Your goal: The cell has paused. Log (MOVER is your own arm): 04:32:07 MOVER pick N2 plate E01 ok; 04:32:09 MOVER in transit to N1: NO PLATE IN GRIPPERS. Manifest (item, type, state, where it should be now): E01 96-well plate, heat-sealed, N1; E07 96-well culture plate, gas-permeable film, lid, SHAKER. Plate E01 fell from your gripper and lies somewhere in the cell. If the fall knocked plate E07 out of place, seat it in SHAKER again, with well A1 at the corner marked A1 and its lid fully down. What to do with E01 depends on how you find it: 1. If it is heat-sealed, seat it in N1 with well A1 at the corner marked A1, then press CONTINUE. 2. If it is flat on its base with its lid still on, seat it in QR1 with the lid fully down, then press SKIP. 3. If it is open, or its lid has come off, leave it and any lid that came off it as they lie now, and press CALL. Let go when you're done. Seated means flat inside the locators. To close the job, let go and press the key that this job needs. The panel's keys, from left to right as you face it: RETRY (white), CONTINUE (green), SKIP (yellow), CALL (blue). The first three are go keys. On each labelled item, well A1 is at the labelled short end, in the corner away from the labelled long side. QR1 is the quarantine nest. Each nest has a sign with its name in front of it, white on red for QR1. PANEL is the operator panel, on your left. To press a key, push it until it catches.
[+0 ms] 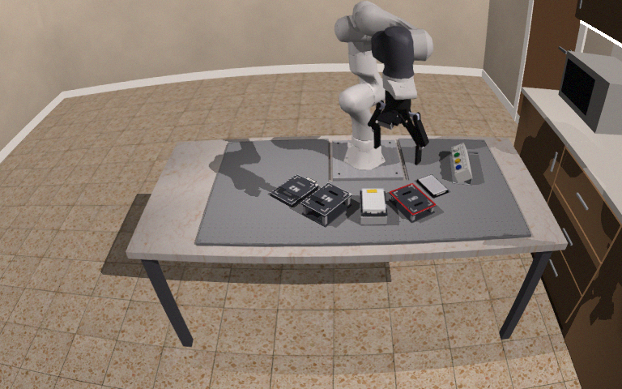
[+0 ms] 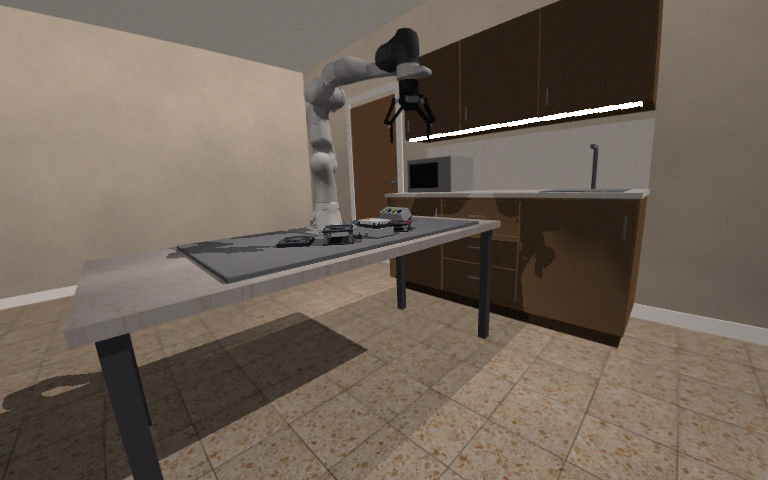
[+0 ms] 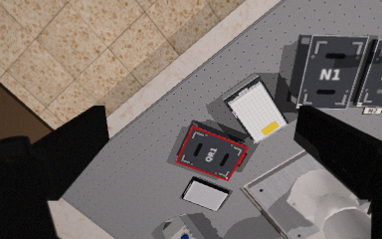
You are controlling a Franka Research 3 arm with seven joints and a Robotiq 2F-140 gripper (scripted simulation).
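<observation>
My gripper (image 1: 398, 153) (image 2: 409, 135) (image 3: 202, 122) is open and empty, high above the mat near the arm's base. A flat plate with a pale grey top and dark rim, E01 (image 1: 432, 185) (image 3: 205, 194), lies on the mat between the red-framed nest QR1 (image 1: 411, 199) (image 3: 211, 152) and the key panel (image 1: 461, 162) (image 2: 395, 213). A white plate with a yellow label, E07 (image 1: 372, 200) (image 3: 255, 111) (image 2: 378, 221), sits on the shaker block. Nest N1 (image 1: 326, 198) (image 3: 329, 75) and nest N2 (image 1: 291, 192) (image 2: 294, 241) stand bare to the other side of it.
The grey mat (image 1: 257, 224) (image 3: 134, 189) covers most of the table (image 1: 174, 192) (image 2: 130, 283). The arm's base plate (image 1: 339, 167) lies behind the nests. A counter with a microwave (image 1: 591, 89) (image 2: 438, 174) stands beyond the panel end.
</observation>
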